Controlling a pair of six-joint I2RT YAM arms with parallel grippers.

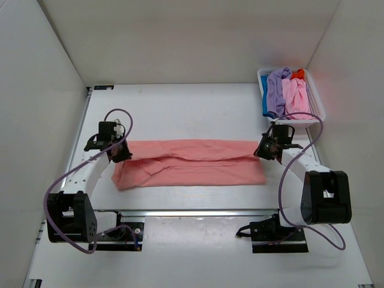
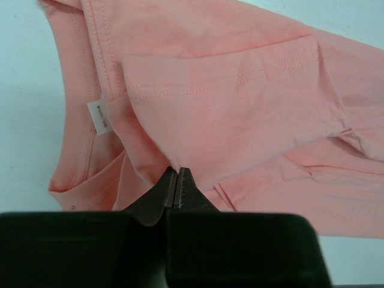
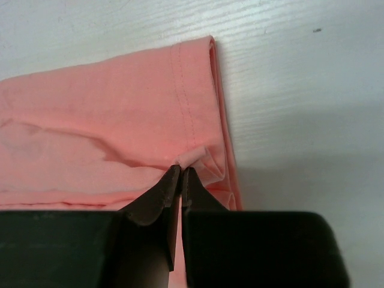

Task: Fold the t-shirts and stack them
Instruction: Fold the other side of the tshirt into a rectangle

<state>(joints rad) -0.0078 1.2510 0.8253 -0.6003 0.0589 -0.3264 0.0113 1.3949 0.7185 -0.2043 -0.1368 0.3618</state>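
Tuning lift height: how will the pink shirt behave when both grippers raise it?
Likely floppy: the pink shirt lies in soft folds, so its middle should sag between the left gripper and right gripper. Probably light: thin fabric. The right pinch is small; it may slip.

White basket [image 1: 317,99] — far right; table [image 1: 180,114]

We see bright, even light from above; shadows soft. Table [image 1: 180,108] slightly washed out. Wrist views sharp on shirt [image 2: 240,120]; we find fingers [image 3: 153,201] dark, near-featureless.
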